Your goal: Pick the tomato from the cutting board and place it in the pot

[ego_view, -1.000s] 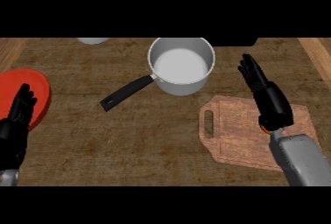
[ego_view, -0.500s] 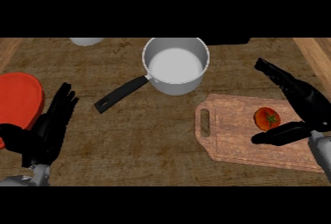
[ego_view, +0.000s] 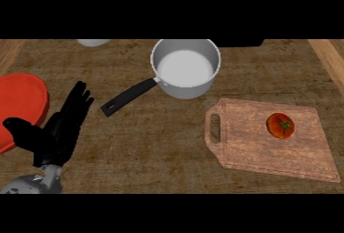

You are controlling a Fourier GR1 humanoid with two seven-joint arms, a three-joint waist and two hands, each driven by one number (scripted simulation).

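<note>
A red tomato (ego_view: 280, 125) with a green stem lies on the wooden cutting board (ego_view: 269, 145) at the right. Behind the board stands a steel pot (ego_view: 185, 67) with a black handle (ego_view: 130, 96) pointing to the lower left; nothing shows inside it. My left hand (ego_view: 59, 128) is at the lower left with straight fingers pointing up and the thumb spread, holding nothing, far from the tomato. My right hand does not show in this view.
A red plate (ego_view: 20, 107) lies at the left edge, partly behind my left hand. A white bowl (ego_view: 94, 42) peeks in at the top edge. Wooden strips border the counter at both top corners.
My right hand, which hovered over the board's right side, has left the view, so the tomato shows in full. The left hand has come further in toward the middle.
</note>
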